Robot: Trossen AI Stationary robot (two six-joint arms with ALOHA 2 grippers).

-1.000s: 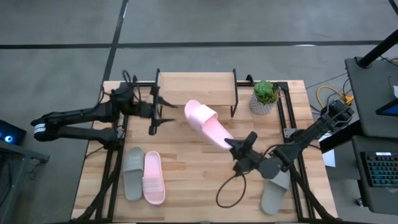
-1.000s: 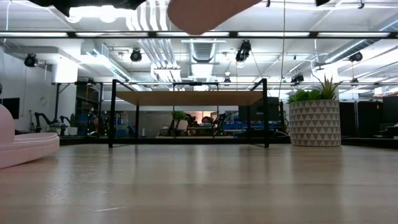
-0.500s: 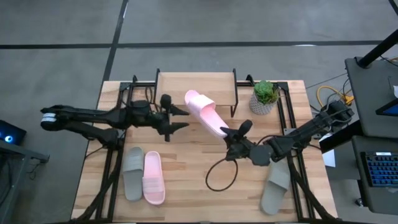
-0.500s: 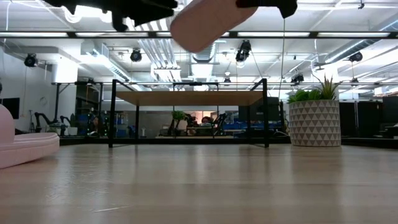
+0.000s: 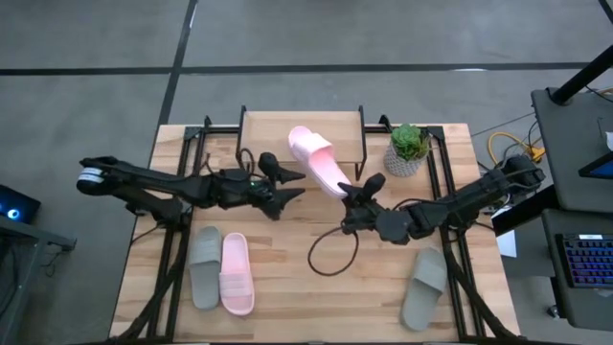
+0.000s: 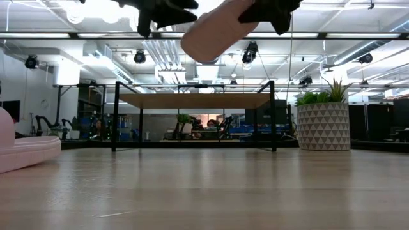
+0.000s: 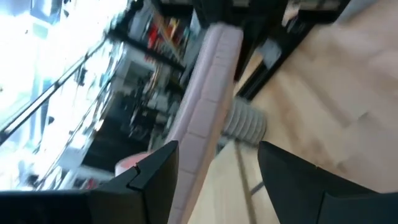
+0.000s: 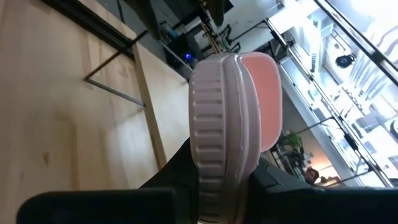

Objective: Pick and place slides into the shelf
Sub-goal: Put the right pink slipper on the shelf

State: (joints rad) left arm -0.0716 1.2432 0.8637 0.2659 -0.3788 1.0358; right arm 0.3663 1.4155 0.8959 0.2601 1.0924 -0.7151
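The right pincer (image 5: pixel 352 199) grips the heel of a pink slide (image 5: pixel 319 163), carried in the air with its toe over the shelf (image 5: pixel 302 125) at the far side of the bench (image 5: pixel 287 278). The left pincer (image 5: pixel 285 185) is half open just beside it. Next, probably: the left pincer closes on the slide to take it over.
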